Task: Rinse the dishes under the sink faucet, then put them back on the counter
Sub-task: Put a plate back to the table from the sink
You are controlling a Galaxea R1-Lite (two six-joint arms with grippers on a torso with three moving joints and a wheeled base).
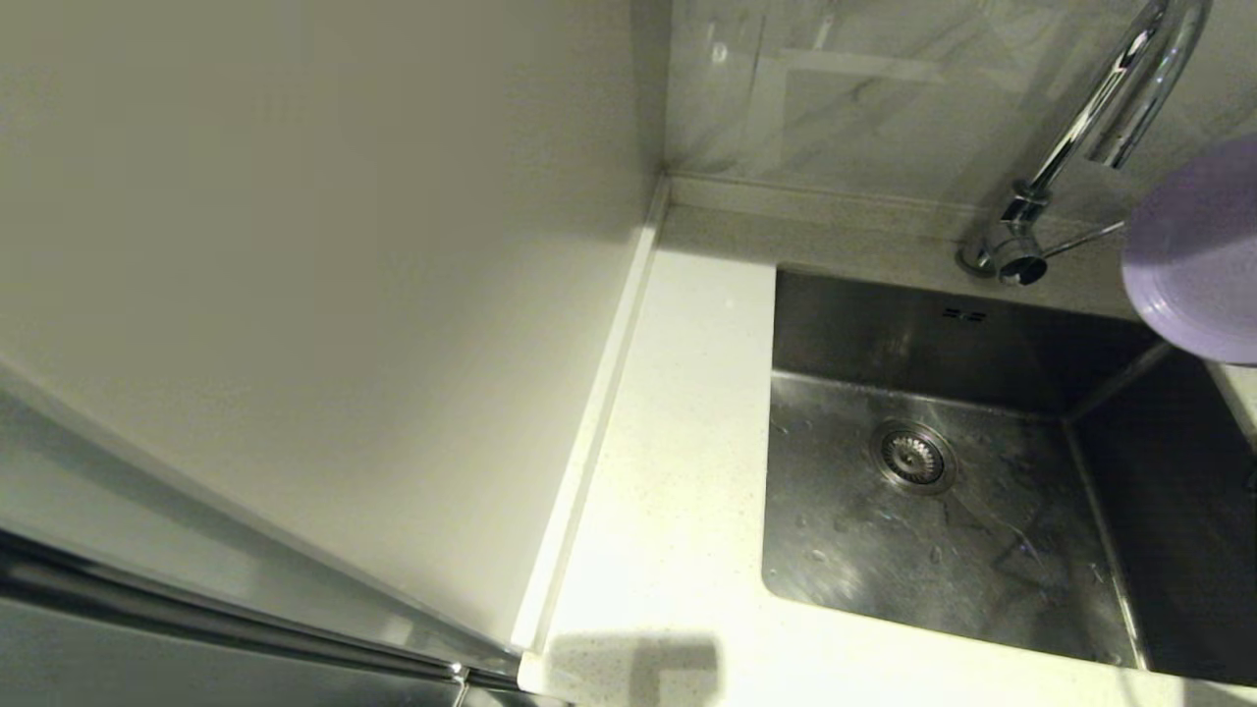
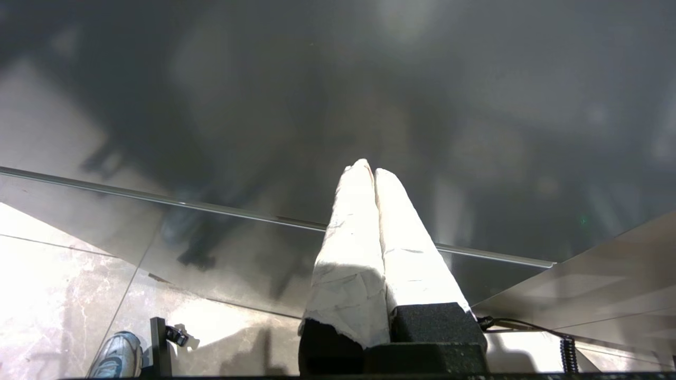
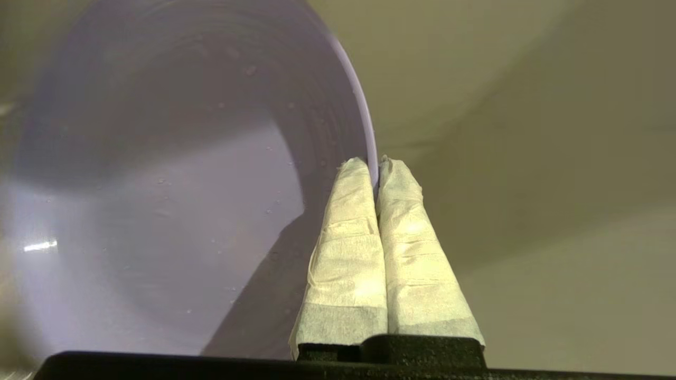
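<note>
Right gripper point(image 3: 376, 164) pinched tight on the rim of the lilac plate point(image 1: 1200, 257), one taped finger on each face, so the plate hangs on edge instead of lying flat. From the head view the plate sits at the right edge of the scene, in the air above the sink's point(image 1: 943, 511) back right corner and just beside the faucet point(image 1: 1090, 128), whose spout curves over near the plate's upper rim. No water stream visible from the spout. Small droplets dot the plate's face in the right wrist view, and the basin floor around the drain strainer point(image 1: 911, 455) looks wet. Edge-on hold would probably let water run off into the basin, not onto the counter point(image 1: 678, 432). The two bowls are not in any view. Left gripper point(image 2: 374, 171) is parked away from the work, fingers pressed together with nothing between them, out over a glossy dark surface with floor tile below.
</note>
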